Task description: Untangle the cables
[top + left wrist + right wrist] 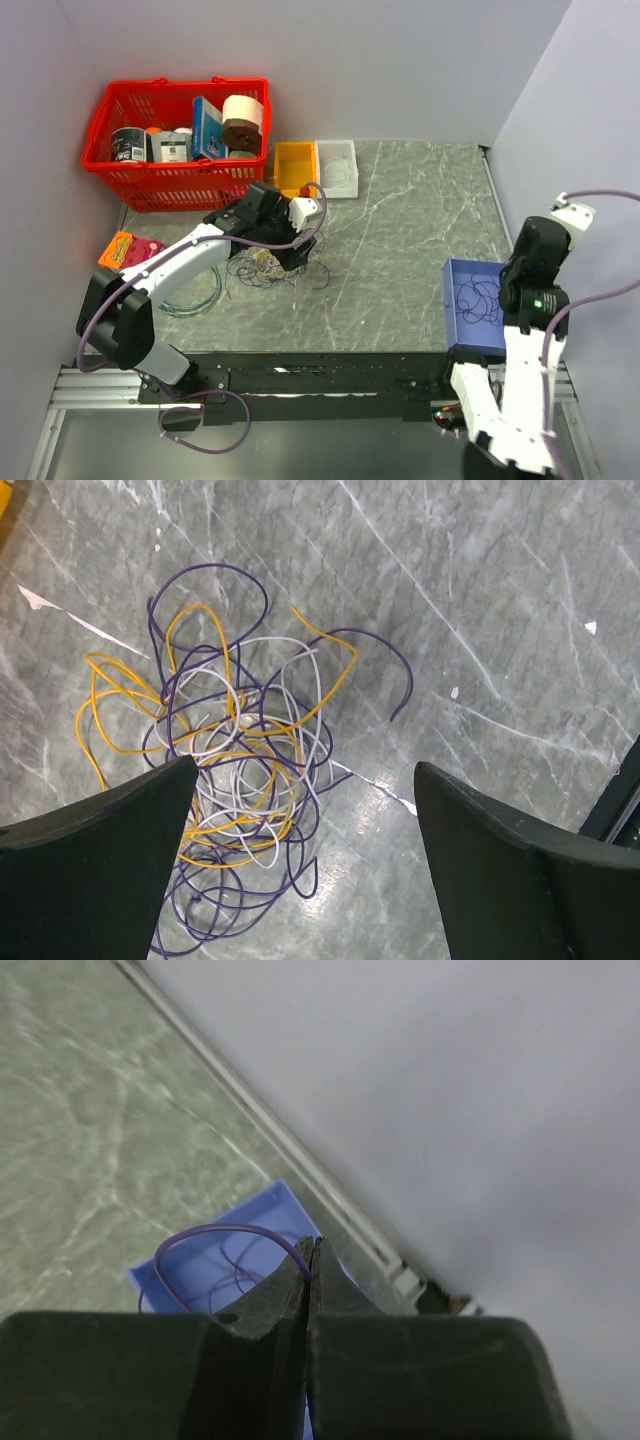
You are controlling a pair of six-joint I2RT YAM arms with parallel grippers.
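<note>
The cables (262, 266) lie in a loose heap of purple, yellow-orange and white loops on the grey marble table; the left wrist view shows the same cables (235, 745) up close. My left gripper (285, 252) hangs just above the heap, open wide; in its own view the left gripper (305, 770) has its left finger over the heap's edge and much of the heap between the fingers. My right gripper (313, 1245) is shut on a thin purple cable (215, 1230), which arcs out to the left above the blue bin (265, 1215). From above, the right gripper (512, 278) is just to the right of that bin (455, 275).
A red basket (175, 145) of boxes and rolls stands at the back left. Beside it are a yellow tray (296, 168) and a white tray (338, 165). A teal coil (200, 295) and an orange packet (128, 250) lie left of the heap. The wall is close on the right.
</note>
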